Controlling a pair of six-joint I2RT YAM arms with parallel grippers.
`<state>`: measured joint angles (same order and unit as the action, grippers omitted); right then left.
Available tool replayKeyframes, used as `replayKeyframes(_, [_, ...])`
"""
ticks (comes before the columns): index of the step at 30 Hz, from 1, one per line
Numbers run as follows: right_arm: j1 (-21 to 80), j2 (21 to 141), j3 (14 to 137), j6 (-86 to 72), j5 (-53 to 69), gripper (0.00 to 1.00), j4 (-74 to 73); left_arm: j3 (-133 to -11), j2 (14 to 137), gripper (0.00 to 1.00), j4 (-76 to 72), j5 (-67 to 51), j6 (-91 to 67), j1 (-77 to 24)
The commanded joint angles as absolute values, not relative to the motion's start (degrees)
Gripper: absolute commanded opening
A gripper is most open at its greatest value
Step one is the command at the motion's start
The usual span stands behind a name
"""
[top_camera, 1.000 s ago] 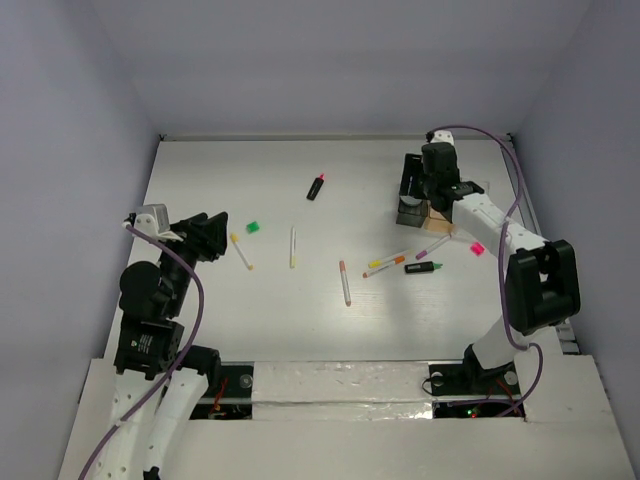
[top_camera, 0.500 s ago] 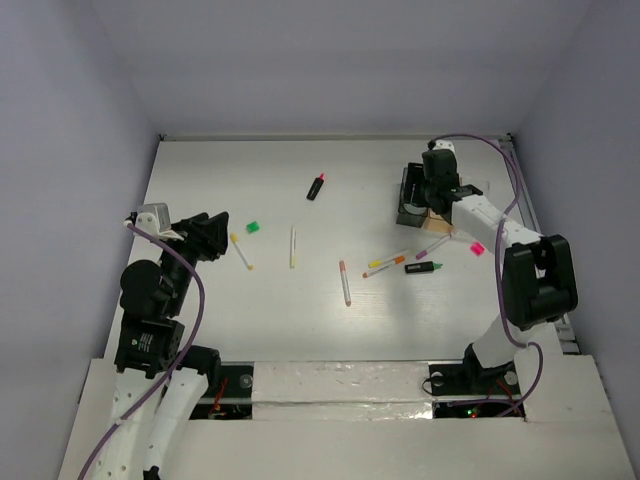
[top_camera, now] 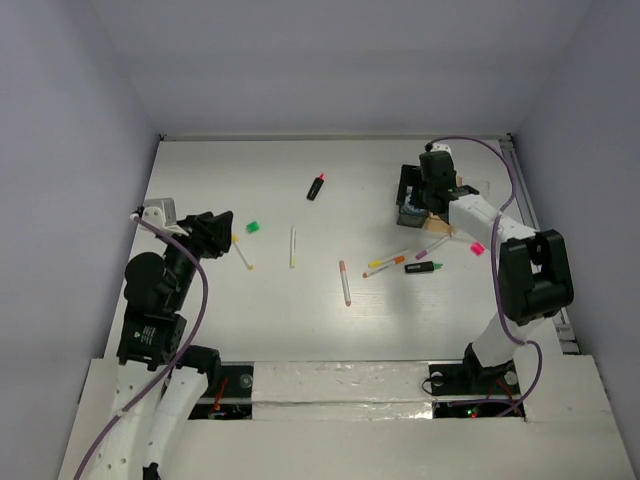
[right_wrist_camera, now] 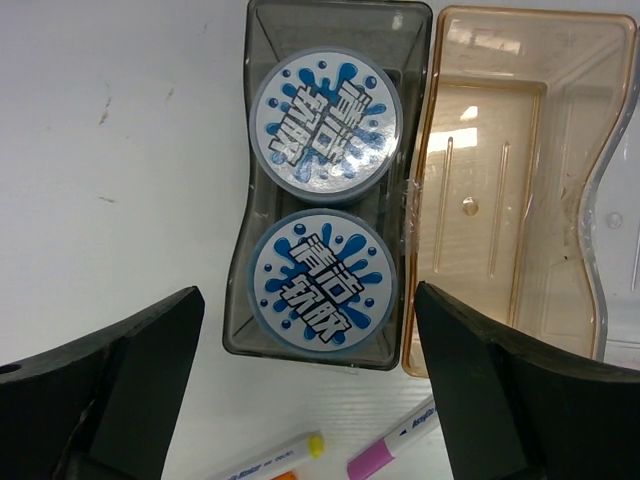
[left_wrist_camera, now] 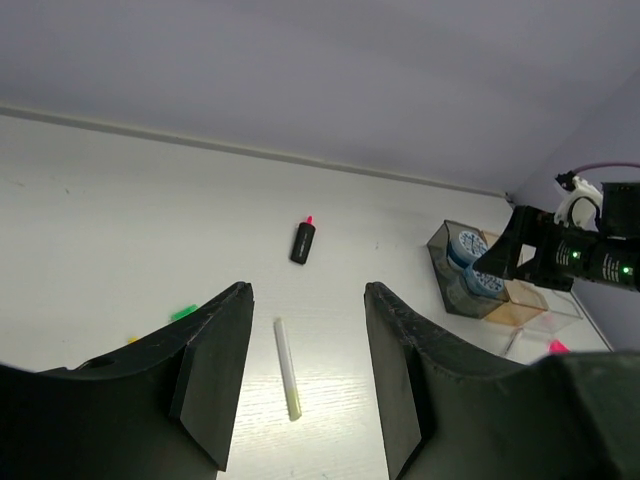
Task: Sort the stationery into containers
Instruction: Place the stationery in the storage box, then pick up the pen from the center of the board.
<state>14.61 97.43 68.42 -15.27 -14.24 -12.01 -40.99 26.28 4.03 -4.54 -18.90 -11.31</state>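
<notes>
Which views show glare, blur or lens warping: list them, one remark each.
Top external: a soft glare patch whitens the table toward its near edge. Right wrist: the two rolls are crisp, bright glints sit on the amber tray, and the lens bows the tray sides. Left wrist: its own fingers are dark, detailless shapes.

Blue-white splash-printed rolls, smoky grey tray, amber tray, pink-capped black highlighter, white table
</notes>
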Motion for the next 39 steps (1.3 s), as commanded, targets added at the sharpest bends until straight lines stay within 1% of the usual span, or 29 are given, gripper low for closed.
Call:
replayKeyframes(1, [14.33,93.08,70.14,-15.82,-13.01,0.92,-9.93,-41.92,28.56,0.46,0.35,-7.11,-18.63,-11.69])
replayKeyframes(4, [14.33,89.4,69.0,-16.08,-9.68,0.92,-8.27,-42.36,31.81,0.45,0.44,-9.05,-18.63,-11.69])
replayKeyframes(5, [14.33,88.34,67.78,-16.34,-7.75,0.9,-7.83,-42.28,32.51,0.45,0.35,-9.57,-18.72,-11.69])
replayKeyframes(6, [14.94,86.07,66.89,-16.61,-6.43,0.78,-6.08,-42.36,34.17,0.45,0.35,-10.71,-18.81,-11.69])
replayKeyframes(7, [15.81,84.91,64.97,-16.87,-3.89,0.49,-5.02,-42.54,36.02,0.43,0.35,-11.85,-19.07,-11.69])
replayKeyframes(8, [15.82,83.77,64.95,-17.4,-2.56,0.49,-3.97,-42.54,36.03,0.42,0.35,-11.87,-19.07,-11.69])
replayKeyframes(9, [16.86,82.8,63.12,-18.53,-1.24,0.15,-1.78,-42.63,37.69,0.4,0.35,-12.82,-19.42,-11.69])
replayKeyframes(10, [17.57,81.14,62.5,-19.24,-0.45,0.06,-0.89,-42.71,38.49,0.39,0.35,-13.35,-19.68,-11.69])
replayKeyframes(11, [19.14,80.6,61.88,-19.77,2.34,0.0,-0.62,-42.63,39.89,0.36,-0.26,-13.79,-19.86,-11.69])
replayKeyframes(14, [22.57,79.89,59.94,-21.53,5.69,0.0,4.73,-42.45,41.65,0.28,-1.14,-14.33,-20.56,-11.69])
replayKeyframes(17, [28.2,82.69,60.29,-21.62,6.94,0.0,6.94,-42.1,44.03,0.17,-1.06,-14.06,-21.44,-11.69])
replayKeyframes(19, [31.1,84.46,61.43,-21.09,6.33,0.0,6.16,-42.01,46.05,0.15,-1.14,-13.71,-21.8,-12.3])
replayKeyframes(23, [31.64,84.12,58.81,-22.15,7.11,0.0,8.26,-41.49,51.23,0.11,-1.58,-12.75,-25.38,-17.82])
replayKeyframes(26, [32.17,82.79,58.01,-22.41,8.17,0.0,8.44,-40.35,53.09,0.08,-3.51,-4.33,-27.06,-24.86])
replayKeyframes(27, [32.86,83.32,58.36,-22.5,8.43,0.01,8.09,-39.65,51.95,0.06,-4.39,-0.91,-28.2,-25.57])
replayKeyframes(29, [34.01,86.56,59.23,-22.41,8.35,0.02,7.47,-39.38,50.19,0.05,-6.06,1.47,-29.26,-25.58])
replayKeyframes(31, [36.64,91.11,61.34,-21.71,7.56,0.07,6.59,-40.78,47.03,0.08,-4.93,4.73,-29.09,-25.58])
replayKeyframes(32, [37.69,92.62,62.22,-21.36,5.73,0.12,6.24,-41.91,46.06,0.1,-3.88,6.05,-28.74,-25.58])
replayKeyframes(33, [39.71,94.2,64.31,-20.84,4.67,0.29,5.89,-42.45,44.58,0.11,-2.82,8.5,-28.48,-25.58])
replayKeyframes(36, [42.18,100.53,68.45,-19.51,1.15,0.62,1.77,-41.49,42.37,0.15,1.91,12.64,-28.03,-25.58])
replayKeyframes(38, [44.11,105.0,72.32,-19.16,-0.87,0.66,0.53,-39.21,41.58,0.19,3.77,14.14,-30.31,-25.58])
replayKeyframes(39, [44.73,106.42,73.64,-18.9,-1.84,0.67,-0.34,-36.68,40.96,0.21,4.13,15.11,-31.45,-25.58])
